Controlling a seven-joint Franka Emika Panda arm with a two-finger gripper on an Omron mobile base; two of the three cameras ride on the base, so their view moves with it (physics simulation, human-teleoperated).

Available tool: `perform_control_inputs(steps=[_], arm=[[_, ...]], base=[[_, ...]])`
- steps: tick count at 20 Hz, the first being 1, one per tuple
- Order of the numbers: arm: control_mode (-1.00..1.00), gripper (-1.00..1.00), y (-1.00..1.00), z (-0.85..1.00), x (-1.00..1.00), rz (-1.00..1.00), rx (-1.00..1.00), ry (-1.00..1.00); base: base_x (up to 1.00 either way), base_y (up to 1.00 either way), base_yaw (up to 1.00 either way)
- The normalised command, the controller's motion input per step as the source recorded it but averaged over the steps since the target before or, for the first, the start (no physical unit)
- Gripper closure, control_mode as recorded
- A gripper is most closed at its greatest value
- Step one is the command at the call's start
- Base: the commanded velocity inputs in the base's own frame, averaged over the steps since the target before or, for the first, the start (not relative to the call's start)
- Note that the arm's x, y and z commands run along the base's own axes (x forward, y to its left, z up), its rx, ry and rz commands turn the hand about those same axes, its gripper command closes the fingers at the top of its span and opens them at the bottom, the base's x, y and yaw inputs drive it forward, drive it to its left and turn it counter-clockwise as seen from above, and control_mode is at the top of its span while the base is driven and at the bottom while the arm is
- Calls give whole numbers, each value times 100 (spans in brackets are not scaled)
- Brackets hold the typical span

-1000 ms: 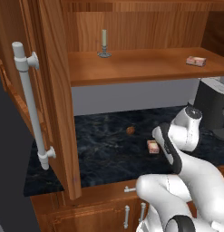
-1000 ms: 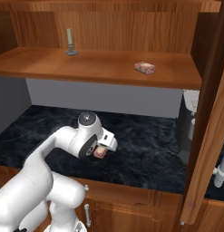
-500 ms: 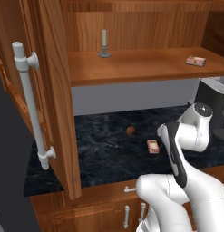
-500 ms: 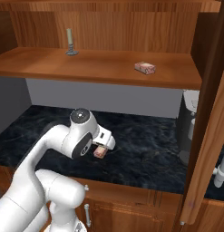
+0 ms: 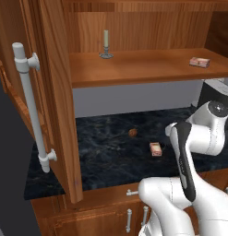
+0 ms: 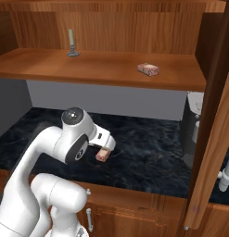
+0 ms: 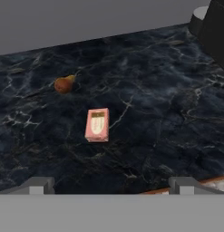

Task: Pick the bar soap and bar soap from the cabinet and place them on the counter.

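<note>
Hand view has one bar soap lying flat on the black surface, the claw wide open above it and holding nothing. That's half the job done; the second bar sits on the cabinet shelf, yet to be fetched.

Partly hidden in the right base view: bar soap on the counter, its far end behind the gripper's fingertips. Cut off at the hand view's upper right corner: a dark appliance, make not readable. Small but identifiable: brown pear on the counter. Clipped at the left base view's left and top edges: open cabinet door. Unreadable at this size: markings on the shelf's bar soap.
</note>
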Motion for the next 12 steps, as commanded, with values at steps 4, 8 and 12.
perform_control_inputs(steps=[4,8,12], arm=[[-100,-100,0,38,-20,0,-2,-3],[-100,-100,0,35,-24,0,-2,-1],[-100,-100,0,33,-27,0,-2,-1]], base=[[0,0,0],[0,0,0],[0,0,0]])
